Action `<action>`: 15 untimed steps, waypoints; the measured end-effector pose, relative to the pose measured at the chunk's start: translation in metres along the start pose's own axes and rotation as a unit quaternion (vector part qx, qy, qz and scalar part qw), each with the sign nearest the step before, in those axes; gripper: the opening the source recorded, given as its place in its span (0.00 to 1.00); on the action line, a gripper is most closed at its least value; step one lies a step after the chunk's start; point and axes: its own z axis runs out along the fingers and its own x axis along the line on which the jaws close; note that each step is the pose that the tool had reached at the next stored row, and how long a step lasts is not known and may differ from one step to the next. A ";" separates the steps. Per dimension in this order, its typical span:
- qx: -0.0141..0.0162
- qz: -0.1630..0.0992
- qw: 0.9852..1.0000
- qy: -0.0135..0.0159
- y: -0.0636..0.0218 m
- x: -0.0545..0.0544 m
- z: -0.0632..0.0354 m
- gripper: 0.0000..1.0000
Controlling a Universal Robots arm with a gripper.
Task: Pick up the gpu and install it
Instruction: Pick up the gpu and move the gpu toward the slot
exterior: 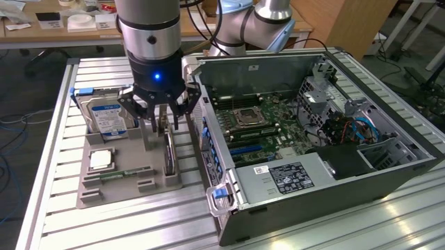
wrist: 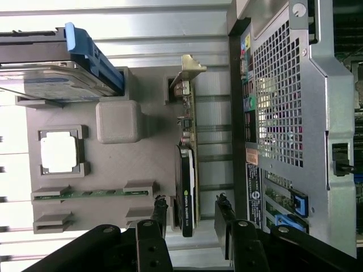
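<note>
Currently your jaws stand open astride the gpu (wrist: 186, 187), upright on edge in the grey holder (exterior: 125, 156) beside the computer case (exterior: 313, 203): thin, stiff, probably light and fragile, so pinch its flat faces.

Gpu (wrist: 186, 195), black face: white lettering along the edge, apparently "NVIDIA QUADRO"; model number illegible.
Power supply label (exterior: 288, 178), inside computer case (exterior: 389, 182): print too small to read.
Hard drive (exterior: 106, 112), blue label: illegible.

gpu (exterior: 169, 153) partly hidden behind gripper (exterior: 165, 127), hard drive (wrist: 34, 54) cut by the frame edge (label (wrist: 51, 85) unreadable) — computer case (wrist: 295, 113) too
</note>
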 end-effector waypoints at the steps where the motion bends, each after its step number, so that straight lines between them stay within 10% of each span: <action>1: 0.000 0.000 1.000 0.000 0.0000 0.000 0.0002 0.47; 15: 0.000 0.000 1.000 0.000 -0.0002 0.000 0.0054 0.47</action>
